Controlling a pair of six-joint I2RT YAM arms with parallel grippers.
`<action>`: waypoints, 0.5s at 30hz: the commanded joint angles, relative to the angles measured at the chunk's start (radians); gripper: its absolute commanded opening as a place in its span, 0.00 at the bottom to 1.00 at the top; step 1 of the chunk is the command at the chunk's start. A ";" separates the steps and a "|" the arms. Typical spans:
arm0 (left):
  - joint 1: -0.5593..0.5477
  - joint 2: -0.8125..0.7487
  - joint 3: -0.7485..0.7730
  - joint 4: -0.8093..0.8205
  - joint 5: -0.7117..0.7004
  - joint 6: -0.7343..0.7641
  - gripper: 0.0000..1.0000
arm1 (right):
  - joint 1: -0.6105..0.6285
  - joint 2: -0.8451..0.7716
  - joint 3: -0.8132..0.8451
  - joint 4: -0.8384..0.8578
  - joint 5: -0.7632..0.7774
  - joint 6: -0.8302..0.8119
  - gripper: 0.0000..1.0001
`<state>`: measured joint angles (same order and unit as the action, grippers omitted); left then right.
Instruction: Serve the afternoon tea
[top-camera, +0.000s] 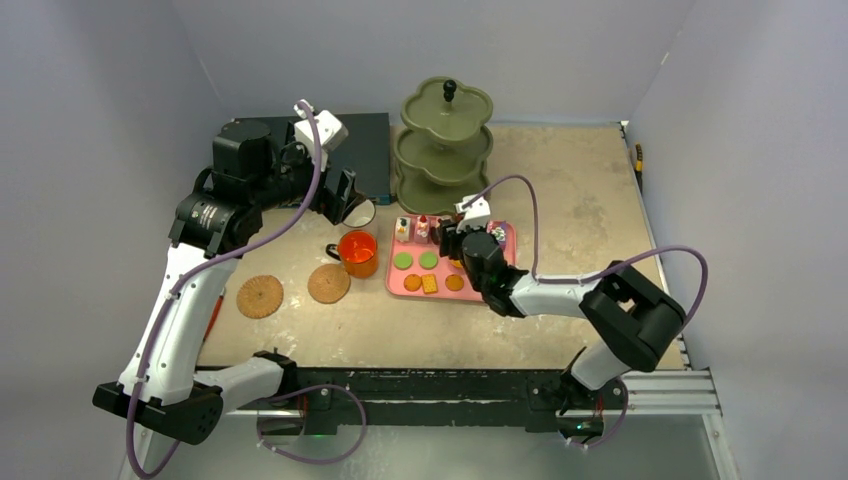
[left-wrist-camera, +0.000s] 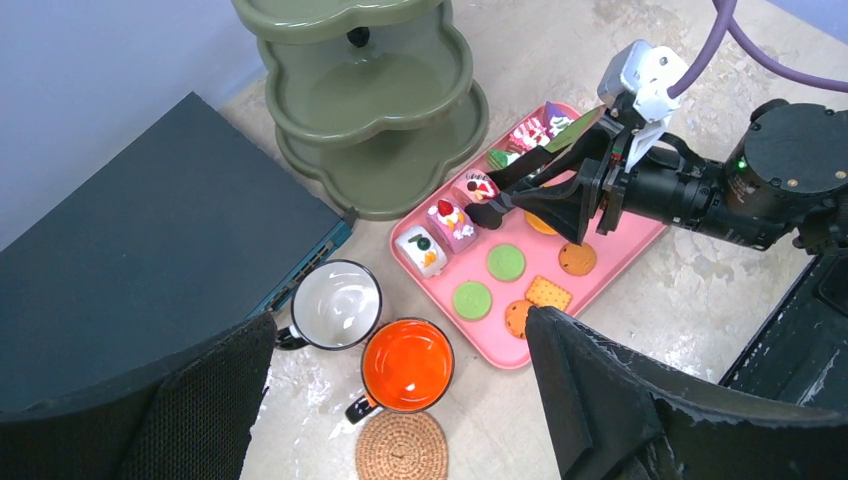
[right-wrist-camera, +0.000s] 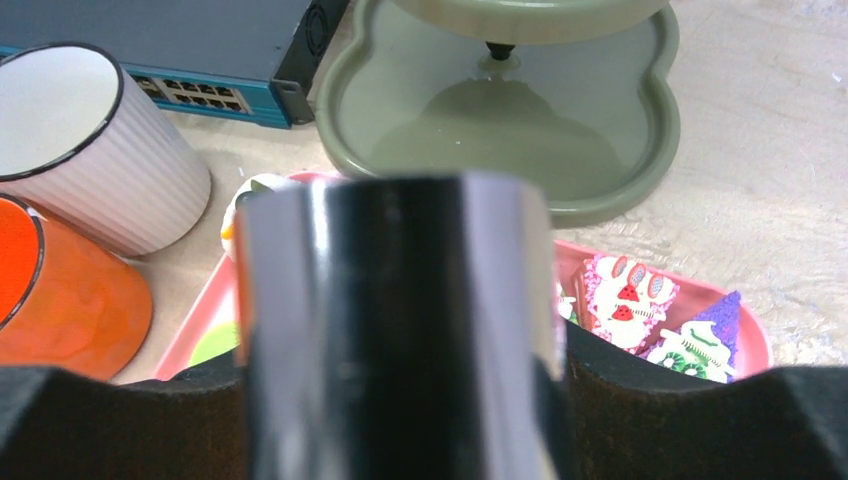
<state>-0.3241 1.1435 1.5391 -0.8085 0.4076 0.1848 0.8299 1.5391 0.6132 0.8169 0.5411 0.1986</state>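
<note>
My left gripper (left-wrist-camera: 398, 330) hangs open above the white mug (left-wrist-camera: 335, 305) and the orange mug (left-wrist-camera: 405, 365), which stand side by side with a cork coaster (left-wrist-camera: 402, 447) in front of them. A second coaster (top-camera: 259, 296) lies further left. My right gripper (left-wrist-camera: 600, 185) is shut on metal tongs (left-wrist-camera: 520, 175), which point at the row of tiny cakes (left-wrist-camera: 452, 222) on the pink tray (left-wrist-camera: 610, 265). The tong tips sit either side of one cake (left-wrist-camera: 480, 187). Green biscuits (left-wrist-camera: 472, 299) and orange biscuits (top-camera: 454, 283) lie on the tray. The olive three-tier stand (left-wrist-camera: 370, 100) is behind, its tiers bare.
A flat dark-blue box (left-wrist-camera: 150, 260) lies at the back left, right behind the white mug and next to the stand. Walls close in the table on three sides. My right arm (top-camera: 560, 295) lies across the tray's right side.
</note>
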 joint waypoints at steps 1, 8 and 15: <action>-0.003 -0.013 -0.004 0.016 0.008 0.026 0.95 | 0.008 0.007 0.040 0.056 0.069 0.028 0.55; -0.003 -0.015 -0.016 0.018 0.009 0.030 0.94 | 0.008 -0.091 0.020 0.043 0.099 0.010 0.31; -0.002 -0.010 -0.008 0.019 0.018 0.025 0.93 | -0.003 -0.152 0.040 0.033 0.092 -0.059 0.23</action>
<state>-0.3241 1.1431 1.5257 -0.8089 0.4088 0.2024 0.8330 1.4239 0.6151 0.8078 0.5941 0.1917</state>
